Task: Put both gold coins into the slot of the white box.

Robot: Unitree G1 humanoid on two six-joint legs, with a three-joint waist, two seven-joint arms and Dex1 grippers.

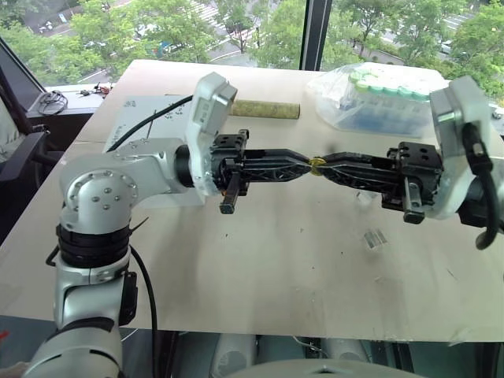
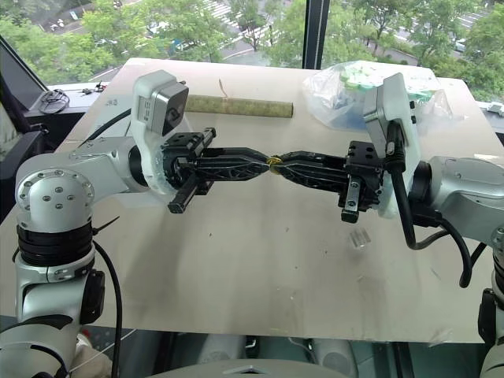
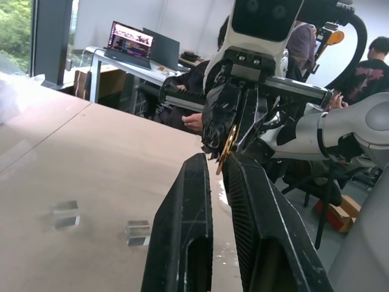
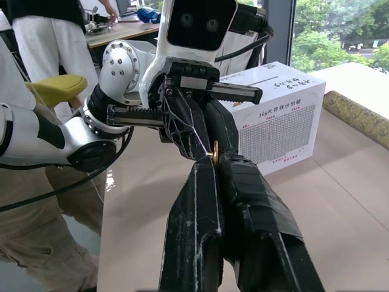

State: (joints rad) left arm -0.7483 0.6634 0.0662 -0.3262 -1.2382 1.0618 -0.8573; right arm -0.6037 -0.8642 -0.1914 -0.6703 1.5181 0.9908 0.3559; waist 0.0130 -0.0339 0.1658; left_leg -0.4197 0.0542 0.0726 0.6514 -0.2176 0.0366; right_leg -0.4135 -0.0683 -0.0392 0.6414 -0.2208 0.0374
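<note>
A tiny flat round gold coin is held up in the air above the pale beige desk, pinched right where the tips of the two black end effectors meet. The left end effector points across toward the robot's right with its two fingers drawn nearly together, and in the left wrist view the coin stands on edge at their tips. The right end effector points the opposite way, level, its fingers clenched, with the coin showing at their tips in the right wrist view. Both sets of tips touch the coin, and it cannot be told which one bears it. The plain white cube-like box, printed with a fine grid and small writing on its side, stands on the desk behind the left arm, its thin dark slot on the top face. A small clear plastic piece lies on the desk below the right end effector. Farther back lie a clear plastic bag of green-capped tubes and a long olive-brown roll.
</note>
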